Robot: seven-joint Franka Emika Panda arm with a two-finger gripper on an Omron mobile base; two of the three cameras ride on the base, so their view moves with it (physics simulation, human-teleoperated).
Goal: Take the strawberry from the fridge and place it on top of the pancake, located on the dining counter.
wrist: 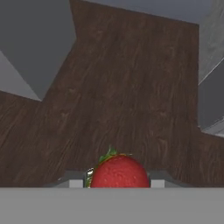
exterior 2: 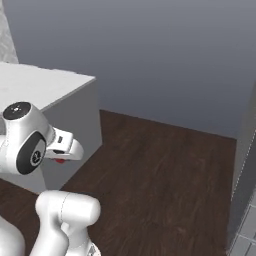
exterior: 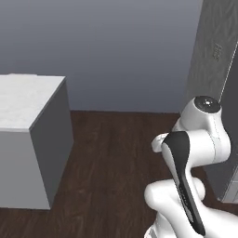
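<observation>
The strawberry [wrist: 118, 171], bright red with a green leaf on top, sits between my gripper's [wrist: 117, 182] two grey fingertips [wrist: 77, 182], which are shut on it above dark wood floor. In the right base view the gripper [exterior 2: 61, 158] hangs under the white hand, with a speck of the red strawberry [exterior 2: 60, 160] below it. The fridge [exterior: 211, 51] is the tall dark grey body at the right edge, close beside my arm. The dining counter [exterior: 23, 100], white-topped with grey sides, stands to the left. The pancake is out of view.
Dark wood floor [exterior: 116, 153] stretches between the counter block and the fridge, with a plain grey-blue wall [exterior: 125, 46] behind. A corner of the fridge [exterior 2: 244, 165] rises at the right of the right base view. My folded white arm [exterior: 195, 139] fills the lower right.
</observation>
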